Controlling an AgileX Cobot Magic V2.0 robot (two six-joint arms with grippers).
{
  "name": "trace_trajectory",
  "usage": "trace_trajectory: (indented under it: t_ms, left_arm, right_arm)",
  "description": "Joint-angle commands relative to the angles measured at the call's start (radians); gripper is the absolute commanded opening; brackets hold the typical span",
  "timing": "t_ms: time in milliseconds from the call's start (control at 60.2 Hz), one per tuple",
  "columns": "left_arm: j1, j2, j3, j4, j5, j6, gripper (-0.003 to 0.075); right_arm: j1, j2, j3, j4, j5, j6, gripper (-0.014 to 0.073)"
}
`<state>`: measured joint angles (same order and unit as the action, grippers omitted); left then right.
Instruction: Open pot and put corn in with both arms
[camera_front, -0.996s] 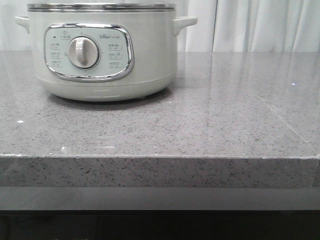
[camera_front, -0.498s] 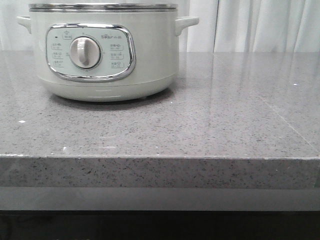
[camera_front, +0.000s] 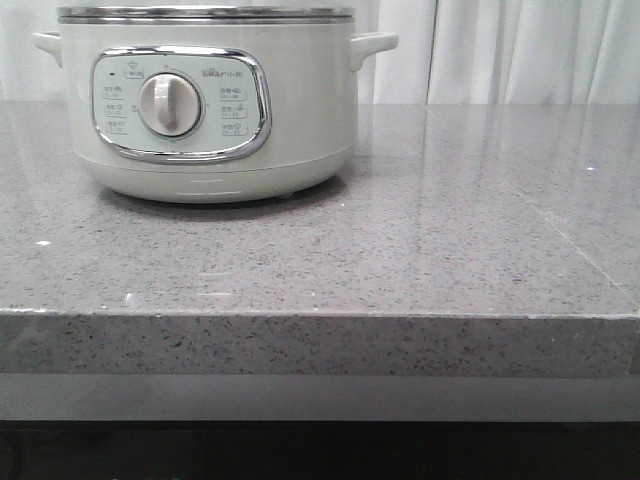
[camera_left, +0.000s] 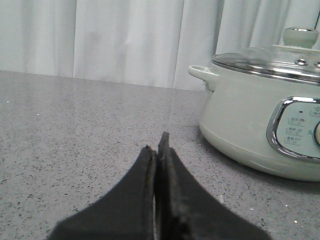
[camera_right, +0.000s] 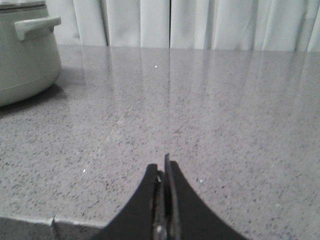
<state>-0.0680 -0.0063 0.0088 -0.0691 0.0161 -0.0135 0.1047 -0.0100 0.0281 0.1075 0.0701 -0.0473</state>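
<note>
From my station, the left end effector (camera_left: 159, 150) hangs low over the grey speckled bench (camera_front: 420, 250), its two dark fingers pressed together with nothing between them. From that wrist camera the pot (camera_left: 260, 115) stands on the bench beyond the fingertips, toward two o'clock, well apart from them, its glass lid (camera_left: 272, 62) seated on the metal rim with a pale knob (camera_left: 300, 36) on top. In the front view the pot (camera_front: 205, 105) occupies the bench at about ten o'clock, dial (camera_front: 167, 105) facing me. The right end effector (camera_right: 163, 172) is likewise clenched on nothing, over bare bench, with the pot's side handle (camera_right: 36, 26) off at ten o'clock. White curtains (camera_front: 520, 50) hang behind. I cannot see the corn in any view.
</note>
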Motion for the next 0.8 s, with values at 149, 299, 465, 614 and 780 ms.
trace_trajectory:
  t_ms: [149,299,465,614,780]
  left_arm:
    - [0.002,-0.012,0.011,-0.008,-0.084,-0.001,-0.0020]
    - [0.002,-0.012,0.011,-0.008,-0.084,-0.001,-0.0020]
    - [0.002,-0.012,0.011,-0.008,-0.084,-0.001,-0.0020]
    - [0.002,-0.012,0.011,-0.008,-0.084,-0.001,-0.0020]
    - [0.002,-0.012,0.011,-0.008,-0.084,-0.001,-0.0020]
  right_arm:
    - [-0.005,-0.022,-0.012,-0.068,-0.179,0.067,-0.0069]
    - [-0.008,-0.022,-0.012,-0.068,-0.162,0.067,-0.0069]
    - [-0.051,-0.022,-0.012,-0.068,-0.144,0.069,-0.0069]
    - [-0.060,-0.022,-0.012,-0.068,-0.139,0.069,-0.0069]
    - [-0.095,-0.022,-0.012,-0.068,-0.131,0.069,-0.0069]
